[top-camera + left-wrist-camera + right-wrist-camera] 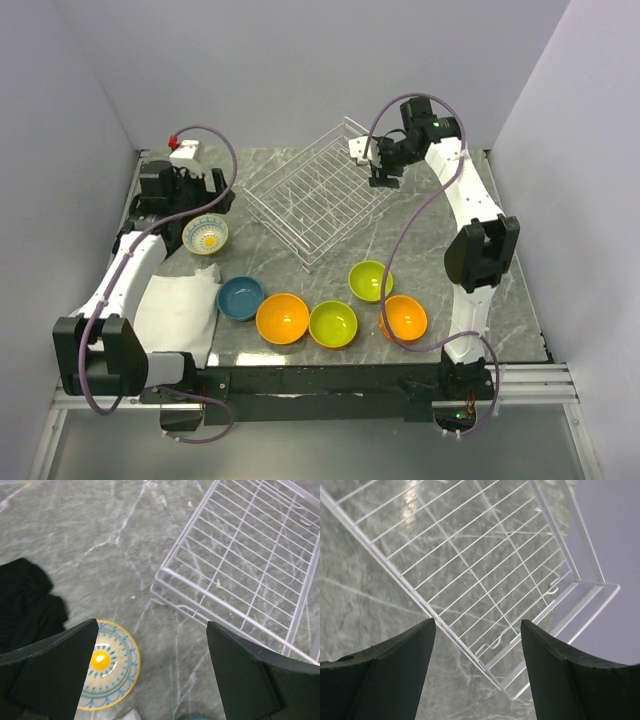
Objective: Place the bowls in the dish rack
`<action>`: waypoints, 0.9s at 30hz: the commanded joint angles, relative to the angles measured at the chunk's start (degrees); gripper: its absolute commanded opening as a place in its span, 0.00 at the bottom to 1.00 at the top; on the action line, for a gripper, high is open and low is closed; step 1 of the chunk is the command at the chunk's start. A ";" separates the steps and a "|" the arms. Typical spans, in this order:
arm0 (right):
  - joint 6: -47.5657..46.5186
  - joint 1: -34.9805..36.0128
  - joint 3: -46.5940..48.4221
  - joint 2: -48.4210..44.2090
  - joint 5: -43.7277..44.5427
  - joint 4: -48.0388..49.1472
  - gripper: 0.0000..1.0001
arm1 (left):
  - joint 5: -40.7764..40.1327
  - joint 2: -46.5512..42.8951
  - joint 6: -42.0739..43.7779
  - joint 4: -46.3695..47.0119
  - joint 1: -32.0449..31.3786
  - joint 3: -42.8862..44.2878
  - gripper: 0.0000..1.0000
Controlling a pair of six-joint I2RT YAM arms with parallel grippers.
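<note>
Both arms poised at the rack: the left gripper [218, 198] hangs with its jaws spread wide and nothing between them, just off the left corner of the dish rack [315, 195]. Seen from its wrist, its two dark fingers [55, 672] frame bare marble, the rack's wire edge lying ahead and to the right.

Directly below that gripper, a little farther left of the rack, the white patterned bowl [205, 234] sits upright on the table [515, 290], its yellow centre facing up and partly covered by the left finger in the wrist view.

Across the rack, the right gripper [384, 180] hovers over the rack's right corner, likewise parted and holding nothing; its wrist view looks down through the gap onto the wire grid and a raised end wall.

The rack itself is set cornerwise on the grey marble, one corner pointing at the arms.

The other five bowls stand upright on the table on the near side of the rack, all outside it. The teal-blue bowl [240, 297] is leftmost, then an orange bowl [282, 318] and a lime green bowl [333, 323] close together. A second lime green bowl [370, 280] is nearest the rack's near corner, with a second orange bowl [404, 318] just beside it.

A white cloth [180, 310] lies crumpled left of the teal-blue bowl, well apart from the rack.
</note>
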 commanded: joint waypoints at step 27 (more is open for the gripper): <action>-18.73 3.19 2.33 9.80 13.49 -19.65 0.45 | 3.09 -4.17 -0.48 -0.35 7.89 -3.10 0.97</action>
